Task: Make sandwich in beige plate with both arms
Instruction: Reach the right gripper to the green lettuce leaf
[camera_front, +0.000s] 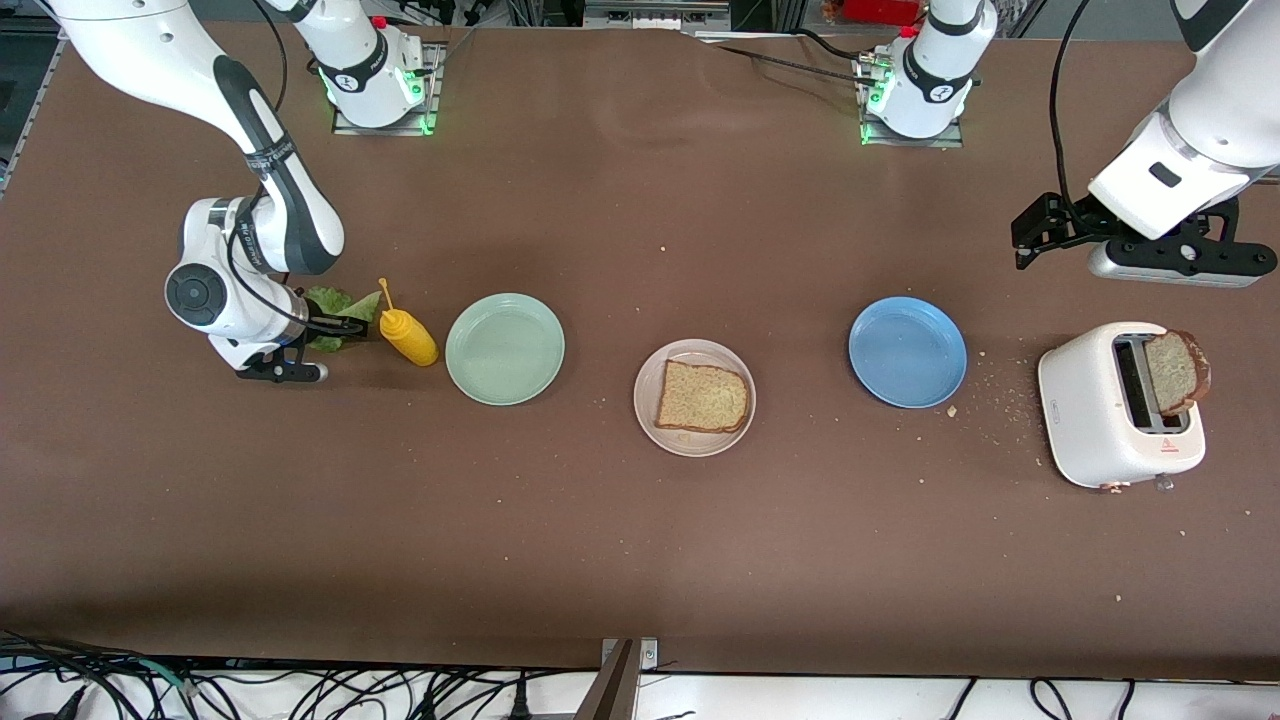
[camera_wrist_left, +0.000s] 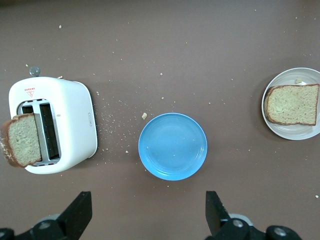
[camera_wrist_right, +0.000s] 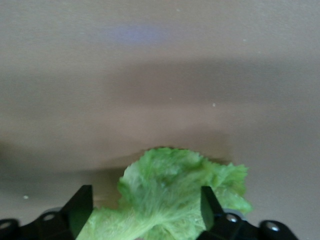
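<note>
The beige plate (camera_front: 664, 432) lies mid-table with one brown bread slice (camera_front: 703, 397) flat in it; the left wrist view shows the same plate (camera_wrist_left: 290, 134) and slice (camera_wrist_left: 292, 104). A second slice (camera_front: 1177, 372) stands tilted out of the white toaster (camera_front: 1090, 410) at the left arm's end. The ruffled green lettuce leaf (camera_front: 328, 303) lies on the table at the right arm's end. My right gripper (camera_wrist_right: 144, 195) is down at the leaf, open, one finger on each side of it. My left gripper (camera_front: 1025, 240) hangs open and holds nothing, over bare table between the blue plate and the toaster.
A yellow squeeze bottle (camera_front: 408, 336) lies right beside the lettuce. A mint-green plate (camera_front: 505, 348) sits between the bottle and the beige plate. A blue plate (camera_front: 907, 351) sits between the beige plate and the toaster. Crumbs are scattered around the toaster.
</note>
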